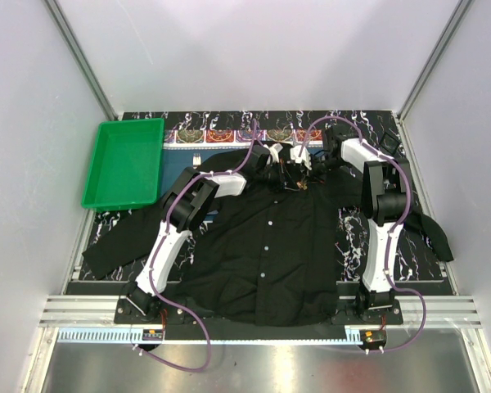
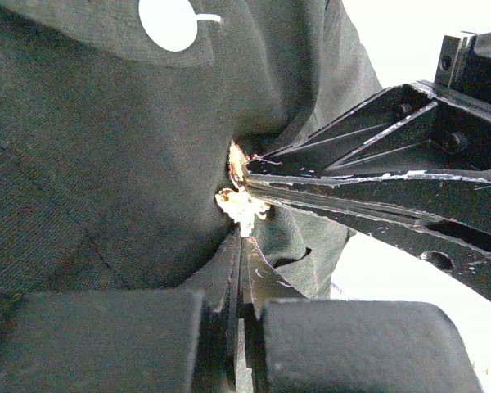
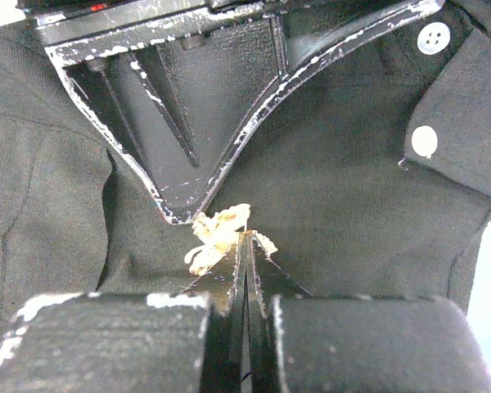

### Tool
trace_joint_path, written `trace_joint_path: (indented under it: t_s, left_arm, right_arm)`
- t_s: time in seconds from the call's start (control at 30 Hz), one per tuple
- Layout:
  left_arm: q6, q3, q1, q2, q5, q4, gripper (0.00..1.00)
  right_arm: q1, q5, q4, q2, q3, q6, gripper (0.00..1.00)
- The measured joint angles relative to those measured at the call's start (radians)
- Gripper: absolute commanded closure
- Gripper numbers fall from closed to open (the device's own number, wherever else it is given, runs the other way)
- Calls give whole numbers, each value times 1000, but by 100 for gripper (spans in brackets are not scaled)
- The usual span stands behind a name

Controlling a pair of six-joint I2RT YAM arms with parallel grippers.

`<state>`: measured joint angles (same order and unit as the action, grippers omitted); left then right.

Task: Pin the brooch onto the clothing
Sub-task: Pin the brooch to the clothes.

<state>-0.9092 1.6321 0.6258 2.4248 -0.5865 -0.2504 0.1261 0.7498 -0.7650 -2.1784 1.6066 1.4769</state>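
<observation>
The black shirt (image 1: pixel 262 254) lies spread flat on the table, collar at the far end. The tiny golden brooch (image 1: pixel 301 187) sits on its upper chest. Both grippers meet there. My right gripper (image 3: pixel 247 237) is shut, and the brooch (image 3: pixel 217 233) shows on both sides of its tips. My left gripper (image 2: pixel 241 237) is shut too, its tips right under the brooch (image 2: pixel 239 205) against the creased shirt fabric (image 2: pixel 106 164). I cannot tell whether it pinches cloth. In the top view the left gripper (image 1: pixel 293 182) comes from the left and the right gripper (image 1: pixel 308 180) from the right.
A green tray (image 1: pixel 124 164) stands at the back left. A blue patterned placemat (image 1: pixel 229 135) lies behind the collar. The sleeves trail out to the left (image 1: pixel 114 246) and right (image 1: pixel 430 229). White buttons (image 3: pixel 424 141) sit near the working spot.
</observation>
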Motion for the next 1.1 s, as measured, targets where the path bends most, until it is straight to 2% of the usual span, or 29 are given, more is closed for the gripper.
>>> trace_joint_path:
  t_s: [0.63, 0.77, 0.9, 1.03, 1.1]
  left_arm:
    - [-23, -3, 1, 0, 2, 0, 100]
    - [-42, -13, 1, 0, 2, -21, 96]
    - [-68, -48, 1, -5, 2, -85, 87]
    - [-117, -133, -2, -39, -1, -173, 76]
    - [-143, -178, -8, -60, -1, -211, 75]
  right_arm:
    - [36, -98, -88, -28, 77, 11, 100]
    - [45, -122, -95, -28, 86, 11, 100]
    - [48, -134, -97, -28, 89, 11, 100]
    - [51, -139, -97, -31, 89, 7, 100]
    - [51, -139, -95, -31, 88, 5, 100]
